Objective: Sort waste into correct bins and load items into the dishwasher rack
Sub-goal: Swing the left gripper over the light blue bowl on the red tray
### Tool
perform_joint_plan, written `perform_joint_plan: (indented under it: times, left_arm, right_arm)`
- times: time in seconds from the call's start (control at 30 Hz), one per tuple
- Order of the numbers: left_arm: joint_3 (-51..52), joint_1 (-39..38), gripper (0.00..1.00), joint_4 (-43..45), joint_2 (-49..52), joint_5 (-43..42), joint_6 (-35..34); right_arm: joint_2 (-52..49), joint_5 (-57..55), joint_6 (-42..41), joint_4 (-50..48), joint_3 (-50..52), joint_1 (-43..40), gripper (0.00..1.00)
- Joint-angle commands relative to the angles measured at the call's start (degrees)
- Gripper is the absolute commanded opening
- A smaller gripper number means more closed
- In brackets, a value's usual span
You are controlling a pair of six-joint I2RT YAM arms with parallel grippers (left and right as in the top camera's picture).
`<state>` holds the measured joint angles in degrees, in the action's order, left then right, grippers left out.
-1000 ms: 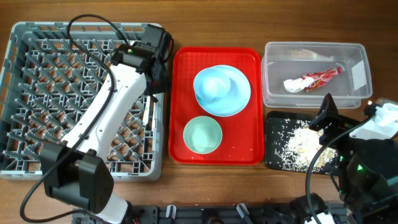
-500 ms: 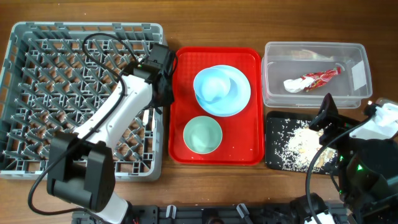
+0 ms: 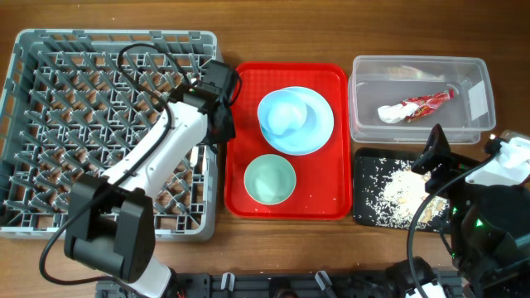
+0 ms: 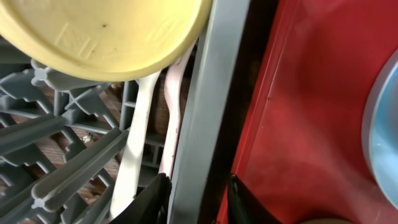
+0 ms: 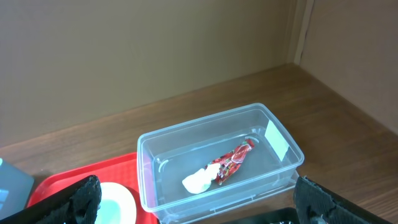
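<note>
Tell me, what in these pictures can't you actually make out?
Yellow cup: left wrist view, cut off by the top edge; overhead, the left arm covers it.
White utensils: left wrist view, ends hidden by the cup and the bottom edge; spoon and fork cannot be told apart.
Black tray: overhead, its right side is hidden under the right arm.

yellow cup (image 4: 99, 31): cut off by the top edge
white cutlery handles (image 4: 140, 143): heads hidden under the yellow cup; spoon or fork, cannot tell
pale blue plate (image 4: 384, 137): only a sliver at the right edge
black tray (image 3: 373, 203): right corner hidden by the right arm (image 3: 497, 174)
</note>
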<state>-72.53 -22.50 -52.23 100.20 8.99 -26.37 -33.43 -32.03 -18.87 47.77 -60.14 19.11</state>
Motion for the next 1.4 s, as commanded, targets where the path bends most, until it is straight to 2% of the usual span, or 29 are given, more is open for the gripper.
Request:
perform_joint_plan:
  times: [0.0, 0.4, 0.5, 0.67, 0.8, 0.97, 1.03, 1.2, 1.37]
  left_arm:
    - [0.3, -3.0, 0.29, 0.1, 0.4, -3.4, 0.7]
    - [0.3, -3.2, 0.29, -0.6, 0.4, -3.2, 1.0]
    - [-0.1, -3.1, 0.31, 0.0, 0.2, -2.9, 3.5]
    - [-8.0, -3.1, 0.37, -4.2, -2.8, 3.5, 4.1]
    - [-14.2, -3.1, 0.40, -5.0, -6.8, 4.8, 3.5]
    - [-15.2, -2.6, 0.43, -4.0, -9.6, 7.7, 3.5]
    - [-15.2, -2.1, 0.43, -4.7, -9.3, 5.7, 3.4]
    - [-14.5, -2.8, 0.43, -3.4, -7.5, -10.3, 5.4]
    - [-13.7, -5.1, 0.42, 0.2, -4.1, -12.2, 5.0]
  right_arm:
    - [0.2, -0.9, -0.7, -0.1, -0.5, -0.1, 1.00]
    - [0.2, -0.9, -0.7, -0.1, -0.5, -0.1, 1.00]
    - [0.2, -0.9, -0.7, -0.1, -0.5, -0.1, 1.00]
    - [0.2, -0.9, -0.7, -0.1, -0.5, -0.1, 1.00]
    - [0.2, -0.9, -0.7, -0.1, -0.5, -0.1, 1.00]
    - [0.2, -0.9, -0.7, -0.1, -0.5, -0.1, 1.00]
    - [0.2, -0.9, -0.7, -0.1, -0.5, -0.1, 1.00]
    - [0.2, -0.9, -0.7, -0.1, -0.5, -0.1, 1.00]
    - [0.2, -0.9, -0.7, -0.1, -0.5, -0.1, 1.00]
